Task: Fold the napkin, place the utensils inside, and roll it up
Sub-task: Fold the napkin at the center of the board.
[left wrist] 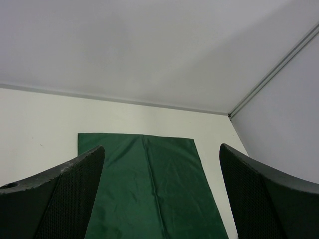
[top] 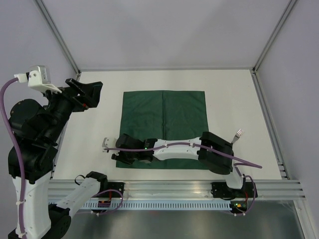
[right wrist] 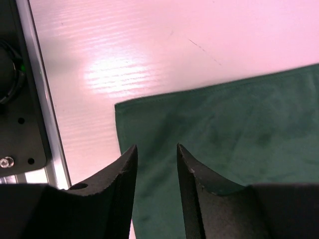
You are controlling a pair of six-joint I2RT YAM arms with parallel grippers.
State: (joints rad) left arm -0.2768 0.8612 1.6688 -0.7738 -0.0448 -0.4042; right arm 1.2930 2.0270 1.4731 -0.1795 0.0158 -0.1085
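Right gripper (right wrist: 155,149) sat low over the near-left corner of the dark green square cloth napkin (top: 164,114), its arm lying along the napkin's near edge from the right. The fingers stood a narrow slot apart with nothing gripped and only cloth showing below. Whether they touched the cloth could not be told. Judged: lined up to pinch that corner for the first fold.

Aluminium rail (right wrist: 50,134) ran just nearer than that corner.

The napkin lay flat and unfolded on the white table (top: 94,134), centre crease showing.

A slim fork with silver metal tines and black handle (top: 239,133) lay just right of the napkin, its handle mostly hidden by the arm. It was off the cloth, sensibly, since folding comes first.

Left gripper (top: 86,90) was raised left of the napkin's far-left corner, spread wide and empty. It was probably parked clear of the work.
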